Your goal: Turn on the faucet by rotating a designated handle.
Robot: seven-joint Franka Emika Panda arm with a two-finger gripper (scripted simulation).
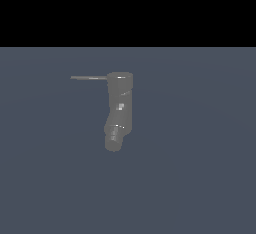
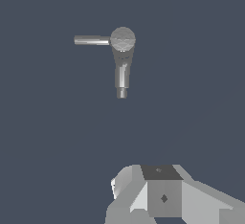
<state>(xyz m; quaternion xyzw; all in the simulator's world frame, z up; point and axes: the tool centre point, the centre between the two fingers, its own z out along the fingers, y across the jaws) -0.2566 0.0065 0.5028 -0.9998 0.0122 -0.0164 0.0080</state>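
Observation:
The faucet (image 1: 119, 109) is a dull grey, chunky bent cylinder standing on the blue-grey floor, with a round cap on top and an angled spout end below. Its handle (image 1: 89, 78), a thin straight grey rod, sticks out level from the cap toward the exterior view's left. The wrist view looks down on the faucet (image 2: 122, 60), with the handle (image 2: 92, 40) beside its cap. My gripper (image 2: 161, 189) shows only as a pale blocky shape at that picture's edge, well apart from the faucet. Its fingers cannot be made out singly. The exterior view does not show the arm.
A flat blue-grey floor (image 1: 200, 168) surrounds the faucet on all sides. A black band fills the exterior view above the floor's far edge. Nothing else is in view.

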